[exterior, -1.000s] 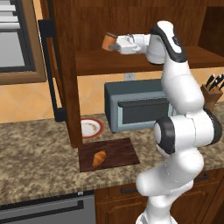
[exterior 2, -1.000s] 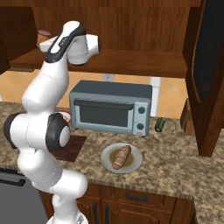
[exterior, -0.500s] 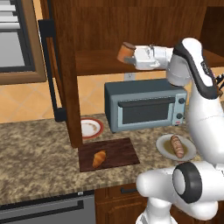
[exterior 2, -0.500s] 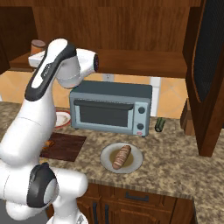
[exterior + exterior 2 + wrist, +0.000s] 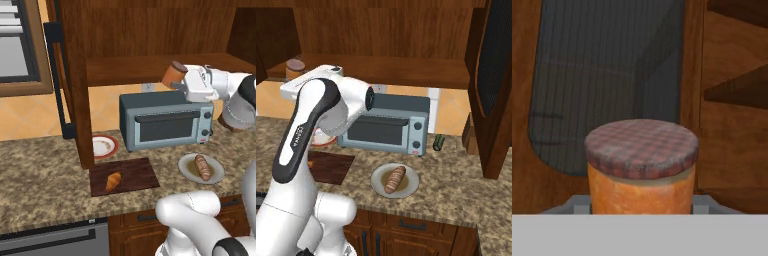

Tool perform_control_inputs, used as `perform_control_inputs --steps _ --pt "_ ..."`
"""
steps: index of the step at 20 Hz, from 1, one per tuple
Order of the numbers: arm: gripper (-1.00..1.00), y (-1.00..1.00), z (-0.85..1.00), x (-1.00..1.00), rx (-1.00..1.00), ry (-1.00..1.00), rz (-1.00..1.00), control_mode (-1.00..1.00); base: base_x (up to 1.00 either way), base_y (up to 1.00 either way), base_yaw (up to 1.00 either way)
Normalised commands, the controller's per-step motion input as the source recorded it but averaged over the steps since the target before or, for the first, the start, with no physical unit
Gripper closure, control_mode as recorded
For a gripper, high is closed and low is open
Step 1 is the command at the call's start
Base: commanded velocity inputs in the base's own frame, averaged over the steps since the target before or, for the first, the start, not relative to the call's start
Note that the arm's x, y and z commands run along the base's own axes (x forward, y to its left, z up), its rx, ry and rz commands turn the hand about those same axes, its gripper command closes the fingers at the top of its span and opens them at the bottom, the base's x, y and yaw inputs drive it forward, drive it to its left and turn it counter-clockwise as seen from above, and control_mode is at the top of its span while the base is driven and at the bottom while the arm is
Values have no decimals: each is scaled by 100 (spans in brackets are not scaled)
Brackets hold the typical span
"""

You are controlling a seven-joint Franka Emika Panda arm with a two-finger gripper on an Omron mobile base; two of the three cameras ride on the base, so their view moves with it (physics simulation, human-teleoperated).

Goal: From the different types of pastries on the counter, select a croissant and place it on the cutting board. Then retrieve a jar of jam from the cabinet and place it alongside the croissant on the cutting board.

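I see the cabinet (image 5: 75, 75) above the bench (image 5: 40, 175), the cutting board (image 5: 132, 176) carrying the croissant (image 5: 113, 181), and my hand (image 5: 184, 84) clenched around the jam jar (image 5: 173, 74), held above the toaster oven (image 5: 165, 120).

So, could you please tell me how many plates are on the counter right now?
2. One red-rimmed plate sits left of the toaster oven, behind the cutting board. One grey plate in front of the oven holds the striped pastry. The arm may hide others.
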Motion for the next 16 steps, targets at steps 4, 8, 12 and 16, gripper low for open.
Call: perform_control_inputs --steps 4,8,12,16 --pt "100 -48 -40 -100 -1 0 0 -100 0 0 0" --pt "100 -5 -99 -92 -11 -3 0 -100 0 0 0" --pt "100 0 -84 -25 -8 0 0 -100 0 0 0" --pt "100 -1 -40 22 0 6 -1 -100 0 0 0"
